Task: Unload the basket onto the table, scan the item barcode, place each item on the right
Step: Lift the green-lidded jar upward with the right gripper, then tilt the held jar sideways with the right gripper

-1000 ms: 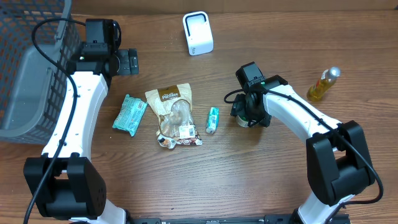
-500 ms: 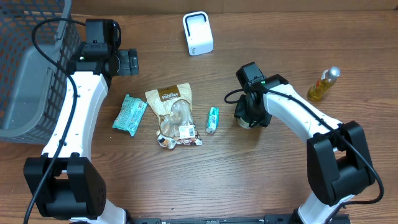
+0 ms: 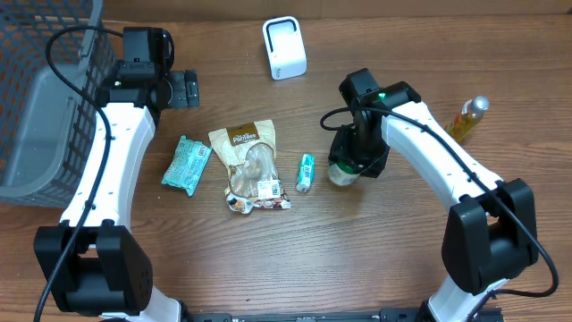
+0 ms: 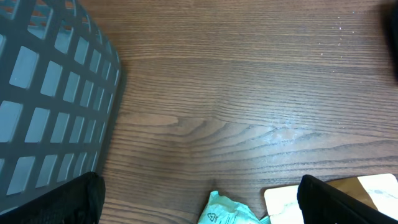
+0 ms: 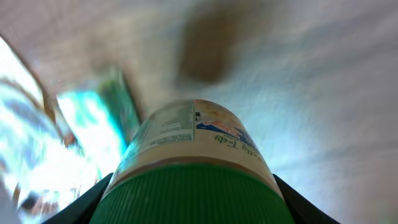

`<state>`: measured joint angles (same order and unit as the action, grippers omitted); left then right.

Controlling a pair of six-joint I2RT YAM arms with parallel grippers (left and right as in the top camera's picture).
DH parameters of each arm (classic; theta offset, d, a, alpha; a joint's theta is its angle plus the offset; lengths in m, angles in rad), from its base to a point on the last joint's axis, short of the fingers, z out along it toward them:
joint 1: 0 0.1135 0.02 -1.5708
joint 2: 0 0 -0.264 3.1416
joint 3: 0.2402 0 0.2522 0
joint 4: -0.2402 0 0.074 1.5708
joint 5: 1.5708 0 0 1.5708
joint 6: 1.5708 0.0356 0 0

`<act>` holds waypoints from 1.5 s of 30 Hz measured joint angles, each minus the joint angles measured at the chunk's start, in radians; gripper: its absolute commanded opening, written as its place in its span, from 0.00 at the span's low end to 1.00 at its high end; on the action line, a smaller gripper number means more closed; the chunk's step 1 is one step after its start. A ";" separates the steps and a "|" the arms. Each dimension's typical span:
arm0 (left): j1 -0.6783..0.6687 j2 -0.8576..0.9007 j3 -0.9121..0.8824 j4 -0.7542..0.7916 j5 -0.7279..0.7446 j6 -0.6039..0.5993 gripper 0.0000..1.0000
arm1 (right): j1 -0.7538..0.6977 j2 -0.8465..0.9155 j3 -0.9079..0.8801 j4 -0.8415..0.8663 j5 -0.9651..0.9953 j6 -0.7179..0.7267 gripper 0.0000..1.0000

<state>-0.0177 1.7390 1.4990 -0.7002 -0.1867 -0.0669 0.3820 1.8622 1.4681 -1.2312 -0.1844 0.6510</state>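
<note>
Overhead we get bright, even light on the table (image 3: 295,268); soft, faint shadows hug the arms (image 3: 116,170); focus is sharp edge to edge. In the left wrist view the wood grain is crisp; the basket (image 4: 56,93) at the table's left edge goes slightly soft. The right wrist view is badly smeared; the background washes into white glare and teal streaks; the jar (image 5: 193,134) label is half-readable; its green lid (image 5: 186,193) is close and soft.

1. A bottle (image 5: 193,140) with a ribbed green cap (image 5: 186,193) fills the lower frame, its printed label facing up.
2. The gripper (image 5: 189,208) clasps the cap from both sides.
3. A blurred teal packet (image 5: 93,124) lies left.
</note>
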 measured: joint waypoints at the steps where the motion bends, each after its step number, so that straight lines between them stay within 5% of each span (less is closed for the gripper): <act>1: 0.000 0.000 0.000 0.000 0.000 0.000 1.00 | 0.000 0.000 0.000 -0.023 -0.030 0.000 0.52; 11: 0.000 0.000 0.000 0.000 0.000 0.000 1.00 | 0.000 0.000 0.000 -0.200 -0.227 0.000 0.34; 45: 0.000 0.000 0.000 0.000 0.000 0.000 1.00 | 0.000 0.000 0.000 -0.421 -0.464 -0.001 0.23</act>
<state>-0.0181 1.7390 1.4990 -0.7002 -0.1867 -0.0666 0.3820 1.8622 1.4681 -1.6520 -0.6483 0.6502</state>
